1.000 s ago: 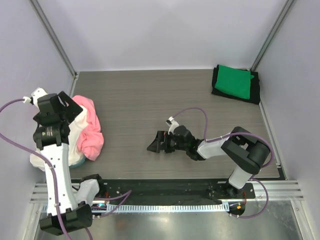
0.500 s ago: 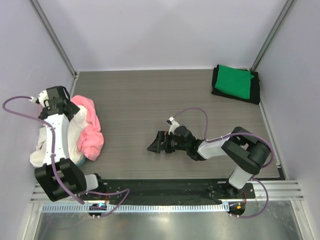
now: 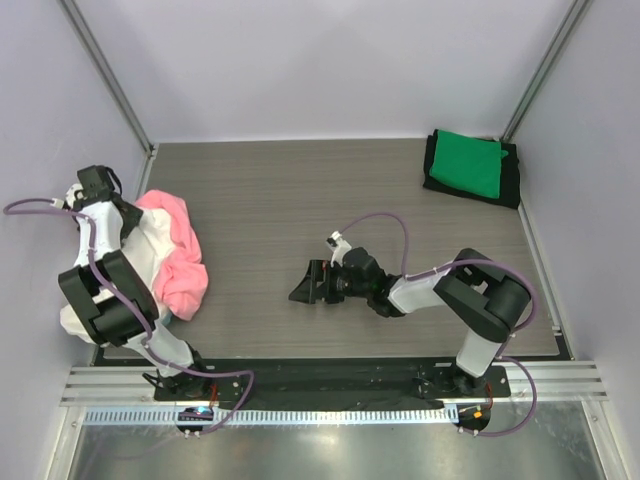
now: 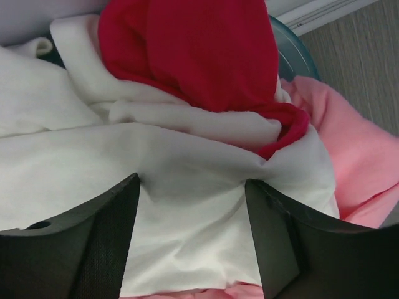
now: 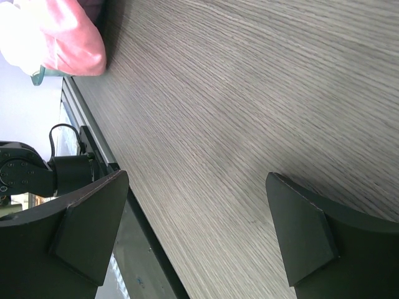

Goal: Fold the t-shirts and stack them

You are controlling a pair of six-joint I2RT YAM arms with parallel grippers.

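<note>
A heap of t-shirts lies at the table's left edge: light pink (image 3: 178, 262) and white (image 3: 148, 262), in a greyish-teal (image 3: 160, 322) bin. My left gripper (image 3: 108, 210) is down on this heap. In the left wrist view its jaws (image 4: 192, 184) stand apart, pressed into the white shirt (image 4: 187, 218), with a wrinkled fold between the fingers. A crimson shirt (image 4: 199, 50) lies just beyond it and the pink one (image 4: 358, 156) to the right. At the far right a folded green shirt (image 3: 470, 163) rests on a black one (image 3: 510, 187). My right gripper (image 3: 305, 283) hovers open and empty over bare tabletop (image 5: 197, 176).
The wood-grain table (image 3: 300, 200) is boxed in by pale walls with metal corner posts (image 3: 110, 80). A metal rail (image 3: 340, 375) runs along the near edge. Purple cables loop off both arms. A greyish-teal edge (image 4: 293, 47) shows behind the crimson cloth.
My left arm has swung down and toward the far left onto the heap, and its jaws have narrowed around white cloth. My right gripper has edged slightly left, still open.
</note>
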